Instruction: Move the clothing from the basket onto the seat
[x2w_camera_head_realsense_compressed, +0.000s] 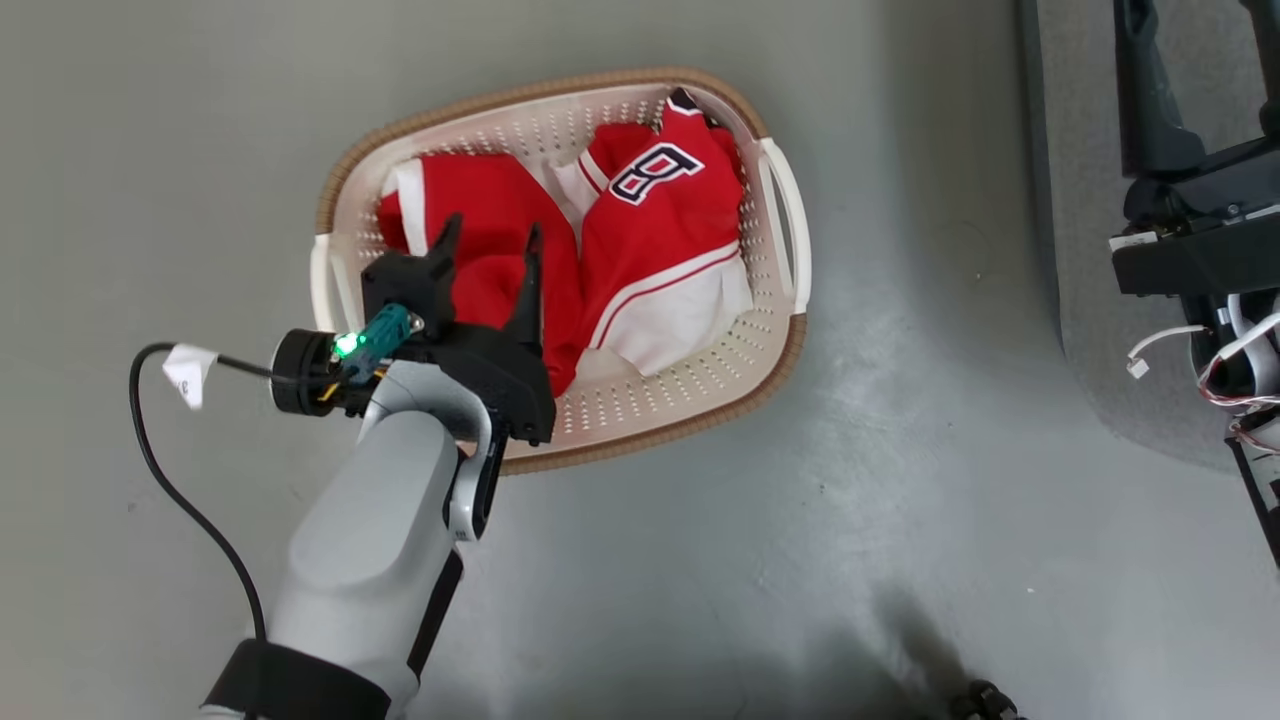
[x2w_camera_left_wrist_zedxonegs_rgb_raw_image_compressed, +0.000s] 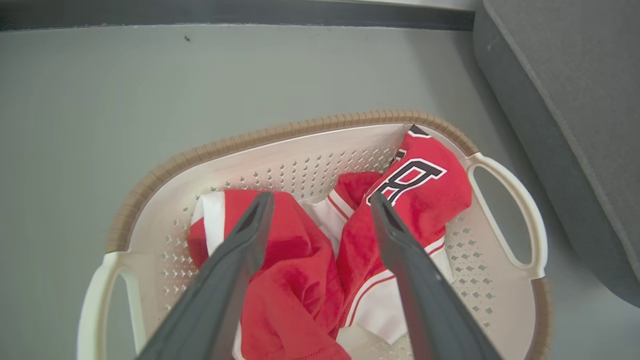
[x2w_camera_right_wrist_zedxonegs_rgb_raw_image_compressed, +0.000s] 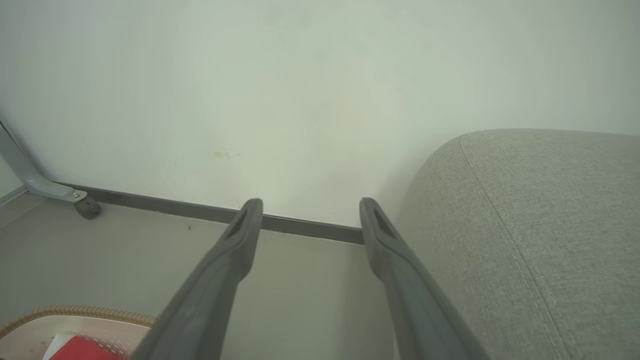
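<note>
Directly below wide-open, empty left fingers (x2w_camera_left_wrist_zedxonegs_rgb_raw_image_compressed: 235, 260): clothing (x2w_camera_left_wrist_zedxonegs_rgb_raw_image_compressed: 295, 280) in basket (x2w_camera_left_wrist_zedxonegs_rgb_raw_image_compressed: 300, 150); right fingers (x2w_camera_right_wrist_zedxonegs_rgb_raw_image_compressed: 225, 270) open, empty.

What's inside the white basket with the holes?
Two crumpled red garments with white parts lie in the basket; one shows a black-and-white patch. The holed bottom shows beside them. Whatever lies beneath the clothes is covered.

Grey floor (x2w_camera_head_realsense_compressed: 700, 560) bears the basket (x2w_camera_head_realsense_compressed: 520, 130); the seat (x2w_camera_left_wrist_zedxonegs_rgb_raw_image_compressed: 575, 100) stands just beside.
</note>
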